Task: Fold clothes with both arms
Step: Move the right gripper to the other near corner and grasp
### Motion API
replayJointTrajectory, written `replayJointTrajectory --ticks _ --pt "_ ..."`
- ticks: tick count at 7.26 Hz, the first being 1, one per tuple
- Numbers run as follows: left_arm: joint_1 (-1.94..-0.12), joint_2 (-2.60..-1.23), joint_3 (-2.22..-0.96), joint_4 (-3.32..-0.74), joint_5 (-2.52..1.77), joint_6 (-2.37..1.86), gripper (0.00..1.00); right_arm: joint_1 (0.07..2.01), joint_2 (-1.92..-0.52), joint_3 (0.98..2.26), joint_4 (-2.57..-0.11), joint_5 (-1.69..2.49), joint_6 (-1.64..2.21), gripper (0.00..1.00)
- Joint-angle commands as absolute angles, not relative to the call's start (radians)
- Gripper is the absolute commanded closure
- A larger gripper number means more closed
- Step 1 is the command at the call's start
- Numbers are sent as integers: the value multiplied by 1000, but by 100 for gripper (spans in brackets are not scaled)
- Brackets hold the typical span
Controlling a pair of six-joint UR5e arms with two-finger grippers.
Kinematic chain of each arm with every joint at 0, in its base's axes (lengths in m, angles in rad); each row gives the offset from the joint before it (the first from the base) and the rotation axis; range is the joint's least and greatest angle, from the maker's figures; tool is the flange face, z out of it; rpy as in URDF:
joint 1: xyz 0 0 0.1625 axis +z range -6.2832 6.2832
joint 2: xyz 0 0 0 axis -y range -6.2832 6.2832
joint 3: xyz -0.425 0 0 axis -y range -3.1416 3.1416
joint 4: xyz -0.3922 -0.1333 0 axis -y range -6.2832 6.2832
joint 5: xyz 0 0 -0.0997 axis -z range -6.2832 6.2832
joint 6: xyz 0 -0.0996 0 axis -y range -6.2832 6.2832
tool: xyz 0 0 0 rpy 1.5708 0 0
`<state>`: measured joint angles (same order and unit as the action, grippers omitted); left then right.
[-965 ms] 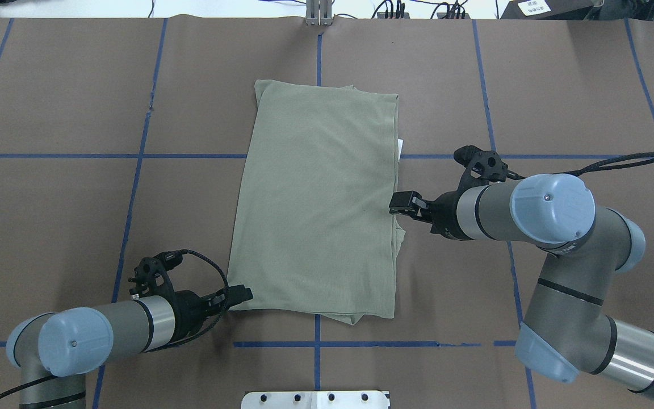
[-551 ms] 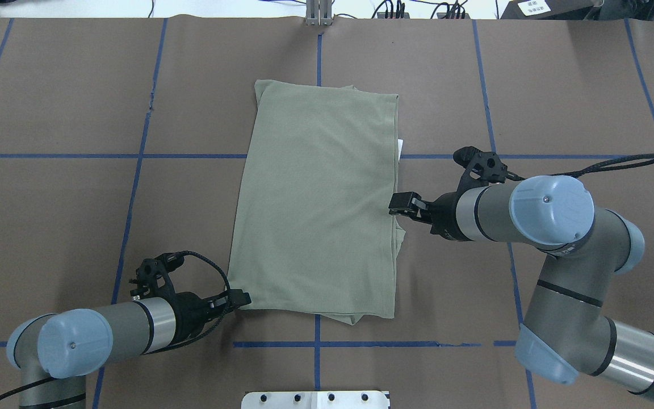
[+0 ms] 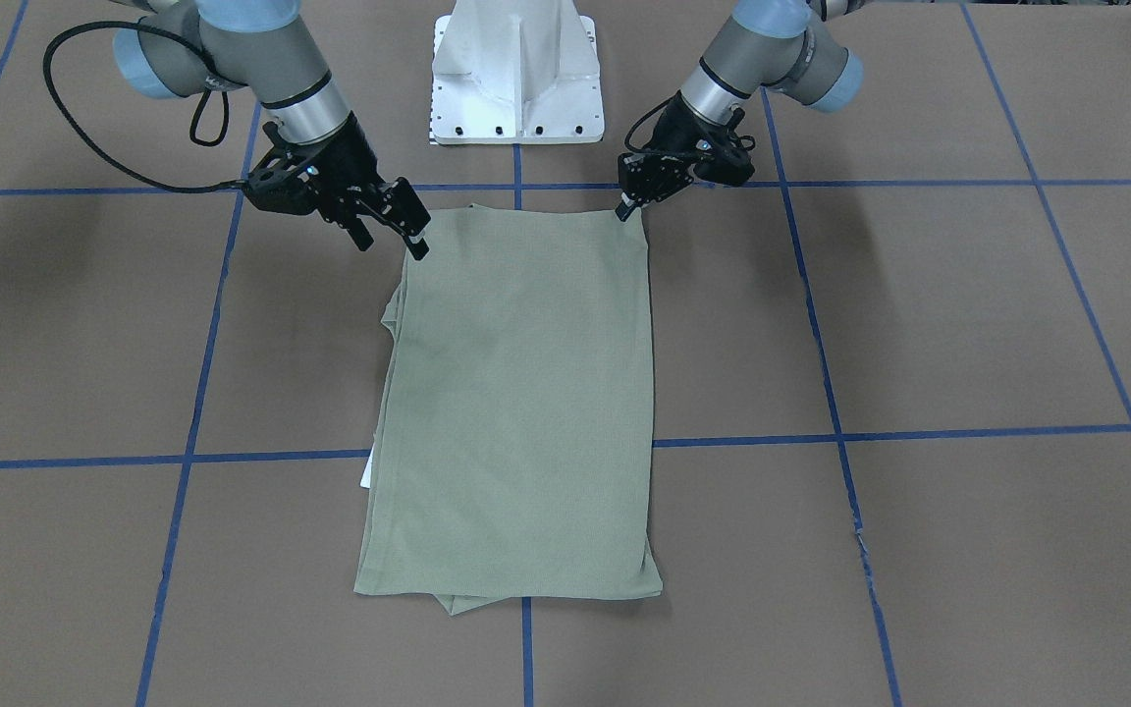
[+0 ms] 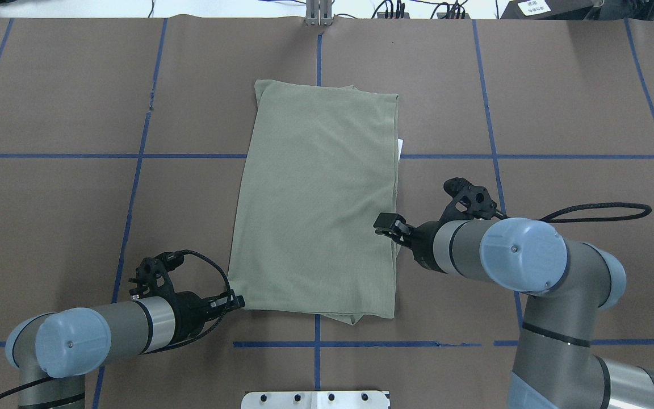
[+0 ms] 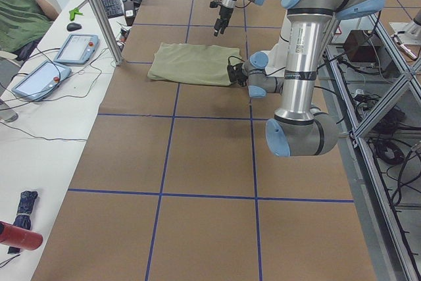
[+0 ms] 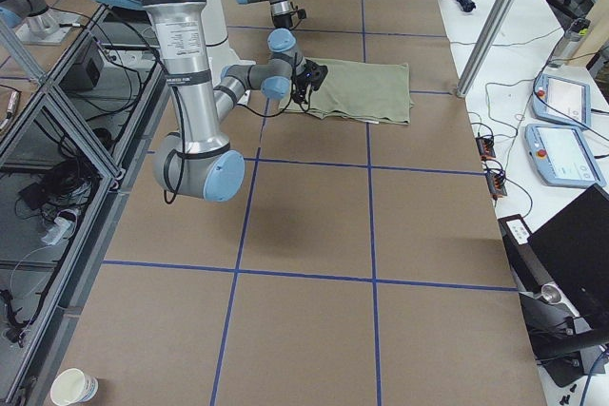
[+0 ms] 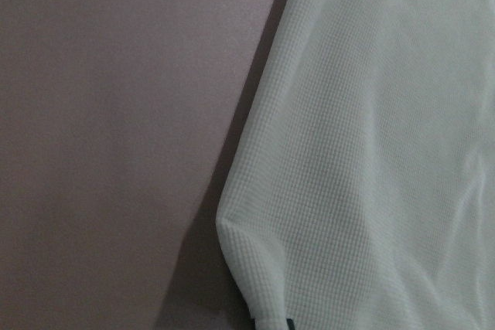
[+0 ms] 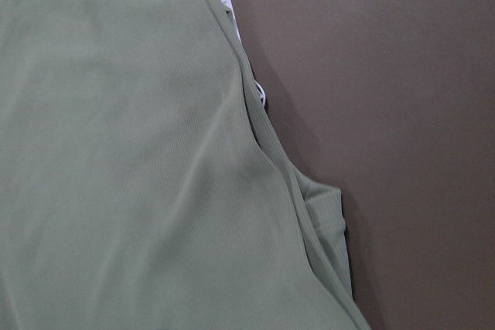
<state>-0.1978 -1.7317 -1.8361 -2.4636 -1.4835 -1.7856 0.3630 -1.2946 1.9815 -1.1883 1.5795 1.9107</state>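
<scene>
Changed vs 1 s ago, at black two-finger R gripper: no longer beside mid R edge of sage-green knit shirt. Now pulled back toward robot, raised above that edge well short of the near-R corner. Fingers spread wide, nothing held.

At black two-finger L gripper: tucked tighter against near-L corner, looking narrower than before. Fingers close together, but cloth between them or not, can't tell. In L wrist view, small bump in cloth right at that corner.

Shirt itself unmoved: flat on brown paper-covered table, centre, already folded lengthwise to a long rectangle, extra layers peeking out at near edge.

Meaning, prob.: lining up on both near corners for a crosswise fold away from robot. L side about ready; R side yet to drop and pinch. Roughly mid-task, at a guess.

Count:
- 1 shirt
- 1 white paper tag poking from R edge
- 2 silver-grey arms w/ light blue caps
- 2 grippers
- 1 white pedestal base
</scene>
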Motion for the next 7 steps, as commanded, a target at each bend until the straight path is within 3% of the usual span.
replayJointTrajectory --ticks 1,7 --pt "-198 -1733 -1838 -2464 -1485 -1786 100 231 -1206 2007 -1418 1462 2095 0" --pt "-196 -1733 -1844 -2464 -1485 -1786 100 153 -1131 1879 -1505 1419 2189 1"
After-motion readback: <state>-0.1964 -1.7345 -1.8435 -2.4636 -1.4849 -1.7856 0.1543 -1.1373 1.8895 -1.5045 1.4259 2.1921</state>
